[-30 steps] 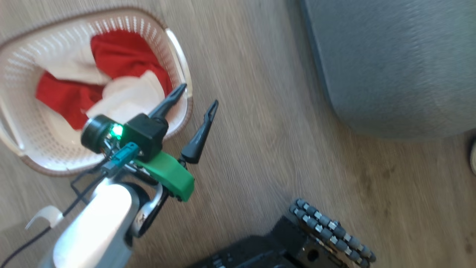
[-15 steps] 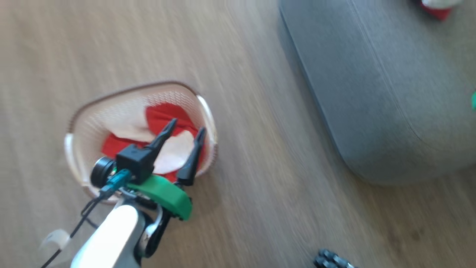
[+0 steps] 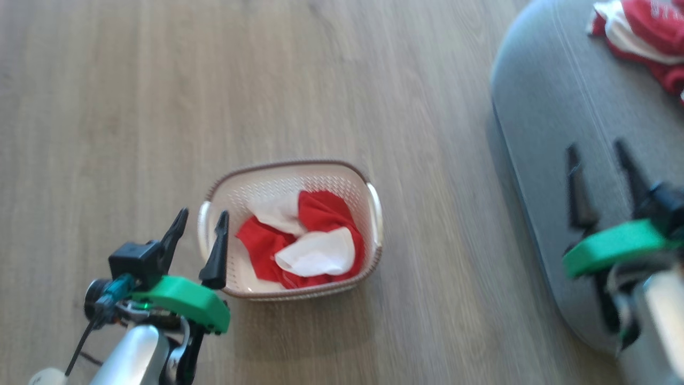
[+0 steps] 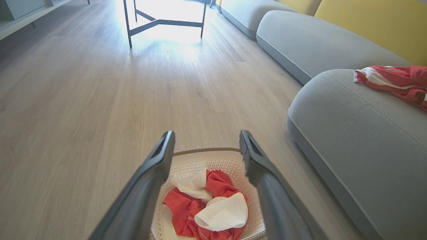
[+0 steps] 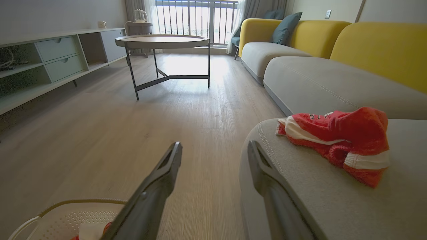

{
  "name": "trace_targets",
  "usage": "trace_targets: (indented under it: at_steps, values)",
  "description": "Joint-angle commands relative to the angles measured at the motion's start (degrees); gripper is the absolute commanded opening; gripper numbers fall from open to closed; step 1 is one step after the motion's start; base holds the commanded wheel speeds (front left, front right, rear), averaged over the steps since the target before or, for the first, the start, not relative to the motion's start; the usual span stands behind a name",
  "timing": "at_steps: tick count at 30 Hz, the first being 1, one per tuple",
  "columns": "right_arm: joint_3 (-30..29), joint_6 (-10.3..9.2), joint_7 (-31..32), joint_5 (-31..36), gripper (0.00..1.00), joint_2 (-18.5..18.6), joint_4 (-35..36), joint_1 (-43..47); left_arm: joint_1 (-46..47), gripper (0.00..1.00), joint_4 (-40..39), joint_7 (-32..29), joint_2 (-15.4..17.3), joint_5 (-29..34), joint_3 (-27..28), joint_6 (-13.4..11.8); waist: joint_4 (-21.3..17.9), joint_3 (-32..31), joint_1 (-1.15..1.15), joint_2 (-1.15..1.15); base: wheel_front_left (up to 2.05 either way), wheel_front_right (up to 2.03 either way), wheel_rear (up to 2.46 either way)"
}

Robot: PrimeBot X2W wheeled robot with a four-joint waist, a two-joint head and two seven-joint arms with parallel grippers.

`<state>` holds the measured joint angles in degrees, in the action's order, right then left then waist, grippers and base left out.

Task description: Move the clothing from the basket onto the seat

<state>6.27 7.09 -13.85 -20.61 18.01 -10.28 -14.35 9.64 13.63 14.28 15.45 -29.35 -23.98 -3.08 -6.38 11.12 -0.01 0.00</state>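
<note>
- Left gripper [image 3: 203,213], lower left in the head view: fingers spread wide, nothing between them, poised by the left end of the basket [image 3: 278,184].
- Right gripper [image 3: 596,145], lower right: likewise wide apart and empty, over the near edge of the seat [image 3: 539,133].
- Basket on the wooden floor [image 3: 160,107], left of the seat and apart from it; inside, crumpled clothing [image 3: 320,214], red with white panels, low against the bottom.
- Farther along the seat cushion, a second red-and-white garment [image 3: 646,32] in a bunched heap, apart from both grippers.
- Beyond, in the right wrist view: a round table [image 5: 162,41] on dark legs, yellow sofa backs [image 5: 377,50], a low cabinet [image 5: 50,56] along the wall.
</note>
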Motion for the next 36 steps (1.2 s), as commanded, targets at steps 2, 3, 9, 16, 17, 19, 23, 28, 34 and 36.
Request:
trace_targets:
  at_steps: [2, 3, 9, 16, 17, 19, 23, 28, 34, 36]
  values:
    - [1.12, 0.40, -0.09, 1.83, 1.00, -1.50, 2.98, 2.82, 0.49, 1.00, -0.51, 0.67, 0.40, 0.36, 3.30, 0.29, 3.11, -3.61, 0.01, 0.00, 0.00, 0.00, 0.00]
    - [1.20, 0.40, -0.19, 2.68, 1.00, -2.54, 3.29, 3.95, 0.18, 1.00, -0.27, 0.68, 0.31, 0.75, 3.89, 0.62, 3.45, -4.20, 0.01, 0.00, 0.00, 0.00, 0.00]
    - [-0.71, 0.40, -0.94, 7.56, 1.00, -8.30, 1.92, 9.96, -2.76, 1.00, 2.03, 0.71, -0.90, 3.04, 8.23, 3.11, 4.62, -7.75, 0.01, 0.00, 0.00, 0.00, 0.00]
    - [-1.70, 0.40, -1.13, 11.42, 1.00, -12.15, 0.51, 14.31, -5.62, 1.00, 3.82, 0.71, -2.86, 6.02, 13.15, 6.16, 4.67, -9.89, 0.01, 0.00, 0.00, 0.00, 0.00]
    - [-1.68, 0.40, -1.13, 11.68, 1.00, -12.29, 0.48, 14.40, -5.73, 1.00, 4.00, 0.71, -3.06, 6.41, 13.67, 6.42, 4.61, -9.97, 0.01, 0.00, 0.00, 0.00, 0.00]
    - [-1.63, 0.40, -1.14, 12.23, 1.00, -12.52, 0.33, 14.42, -5.83, 1.00, 4.19, 0.71, -3.59, 7.10, 14.72, 6.85, 4.51, -10.09, 0.01, 0.00, 0.00, 0.00, 0.00]
    - [-1.59, 0.40, -1.14, 13.01, 1.00, -12.89, -0.03, 14.34, -5.89, 1.00, 4.59, 0.72, -4.68, 8.34, 16.24, 7.76, 4.54, -10.21, 0.01, 0.00, 0.00, 0.00, 0.00]
    - [-1.59, 0.40, -1.14, 13.41, 1.00, -13.02, -0.52, 14.22, -5.92, 1.00, 5.09, 0.72, -5.48, 9.45, 17.26, 8.52, 4.68, -10.38, 0.01, 0.00, 0.00, 0.00, 0.00]
    - [-1.50, 0.40, -1.14, 13.68, 1.00, -13.08, -0.98, 13.97, -5.81, 1.00, 5.51, 0.72, -6.40, 10.70, 18.52, 9.35, 4.85, -10.22, 0.01, 0.00, 0.00, 0.00, 0.00]
    - [-1.46, 0.40, -1.14, 13.73, 1.00, -13.10, -1.08, 13.84, -5.70, 1.00, 5.67, 0.72, -6.65, 11.06, 18.70, 9.58, 4.86, -10.14, 0.01, 0.00, 0.00, 0.00, 0.00]
